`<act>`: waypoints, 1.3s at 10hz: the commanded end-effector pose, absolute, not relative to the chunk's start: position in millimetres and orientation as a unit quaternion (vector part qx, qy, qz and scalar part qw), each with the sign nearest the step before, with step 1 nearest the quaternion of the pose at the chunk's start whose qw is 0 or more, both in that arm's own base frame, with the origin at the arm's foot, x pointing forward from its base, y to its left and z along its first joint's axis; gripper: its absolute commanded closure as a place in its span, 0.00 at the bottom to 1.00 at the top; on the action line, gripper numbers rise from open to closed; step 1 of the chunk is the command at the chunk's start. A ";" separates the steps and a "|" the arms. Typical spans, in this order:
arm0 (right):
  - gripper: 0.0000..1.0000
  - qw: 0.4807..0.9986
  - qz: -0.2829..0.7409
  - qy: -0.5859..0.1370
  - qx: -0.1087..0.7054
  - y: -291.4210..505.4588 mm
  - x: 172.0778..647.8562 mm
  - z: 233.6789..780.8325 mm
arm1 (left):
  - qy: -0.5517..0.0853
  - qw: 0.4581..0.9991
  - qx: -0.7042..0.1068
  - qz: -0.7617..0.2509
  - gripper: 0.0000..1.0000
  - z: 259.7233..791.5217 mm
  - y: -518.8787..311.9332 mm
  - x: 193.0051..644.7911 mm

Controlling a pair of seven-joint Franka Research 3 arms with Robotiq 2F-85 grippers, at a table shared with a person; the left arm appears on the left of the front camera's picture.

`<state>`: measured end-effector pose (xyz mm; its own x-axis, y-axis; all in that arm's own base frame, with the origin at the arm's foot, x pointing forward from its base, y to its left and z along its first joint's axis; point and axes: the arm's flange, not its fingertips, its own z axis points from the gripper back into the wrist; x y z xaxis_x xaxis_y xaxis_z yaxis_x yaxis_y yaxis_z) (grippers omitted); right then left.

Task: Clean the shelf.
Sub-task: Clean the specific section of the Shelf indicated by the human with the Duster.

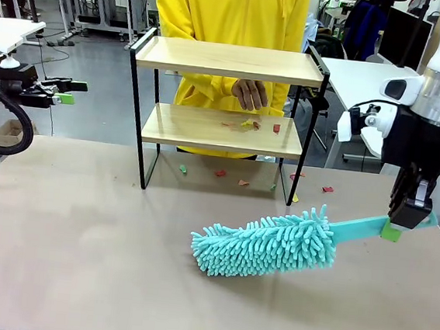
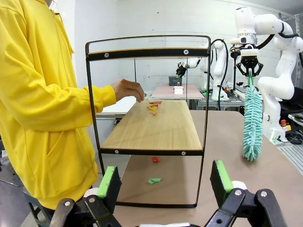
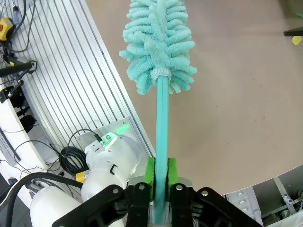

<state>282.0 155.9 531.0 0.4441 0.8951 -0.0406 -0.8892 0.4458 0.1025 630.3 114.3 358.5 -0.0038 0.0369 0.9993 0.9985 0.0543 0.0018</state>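
Observation:
The shelf [image 1: 230,60] stands at the table's far middle, and its lower board [image 2: 156,125] carries a few coloured paper scraps [image 1: 247,124]. More scraps [image 1: 221,173] lie on the table under and beside it. A person's hand [image 1: 250,95] reaches in above the lower board. My right gripper [image 1: 402,221] is shut on the handle of a teal fluffy duster [image 1: 267,244], whose head rests low over the table in front of the shelf. The duster handle [image 3: 162,127] runs between the green pads. My left gripper [image 1: 69,92] hangs open at the far left, facing the shelf's end [image 2: 165,182].
The person in a yellow hoodie [image 1: 231,10] stands behind the shelf. The brown table [image 1: 80,237] stretches bare in front. White tables [image 1: 7,31] flank the back. A cardboard box [image 1: 9,131] sits on the floor at the left. A ribbed metal base [image 3: 90,80] lies beside the table.

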 end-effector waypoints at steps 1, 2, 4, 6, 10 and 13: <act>0.87 0.845 0.532 0.045 0.034 154.6 284.7 538.0 | -0.527 0.501 -0.491 -0.479 0.00 361.1 114.4 628.5; 0.87 0.845 0.532 0.045 0.034 154.6 284.7 538.0 | -0.527 0.501 -0.491 -0.479 0.00 361.1 114.4 628.5; 0.87 0.849 0.525 0.044 0.033 155.9 282.0 531.0 | -0.527 0.501 -0.491 -0.479 0.00 361.1 114.4 628.5; 0.87 0.866 0.491 -0.023 0.091 190.5 274.8 561.6 | -0.527 0.501 -0.491 -0.479 0.00 361.1 114.4 628.5; 0.87 0.930 0.325 -0.070 0.155 269.5 262.6 599.0 | -0.527 0.501 -0.491 -0.479 0.00 361.1 114.4 628.5; 0.87 0.950 0.227 -0.107 0.188 331.9 262.1 606.2 | -0.527 0.501 -0.491 -0.479 0.00 361.1 114.4 628.5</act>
